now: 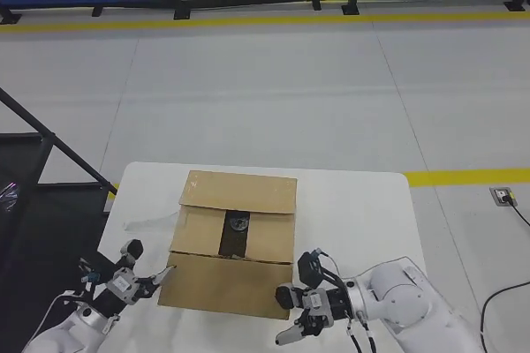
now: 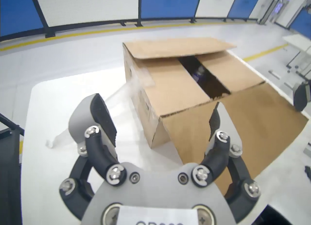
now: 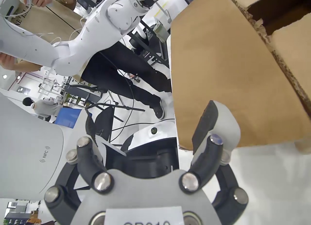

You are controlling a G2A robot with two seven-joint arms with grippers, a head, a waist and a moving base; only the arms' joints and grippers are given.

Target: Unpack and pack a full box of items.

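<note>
A brown cardboard box stands in the middle of the white table. Its far flap is partly raised and its near flap is folded outward toward me. A dark item shows through the gap between the inner flaps. My left gripper is open at the box's near left corner, one fingertip against the near flap's edge. My right gripper is open at the near flap's right end, one finger just beside the cardboard.
A strip of clear tape trails from the box's left side across the table. A black metal frame stands off the table's left edge. The table's right part is bare.
</note>
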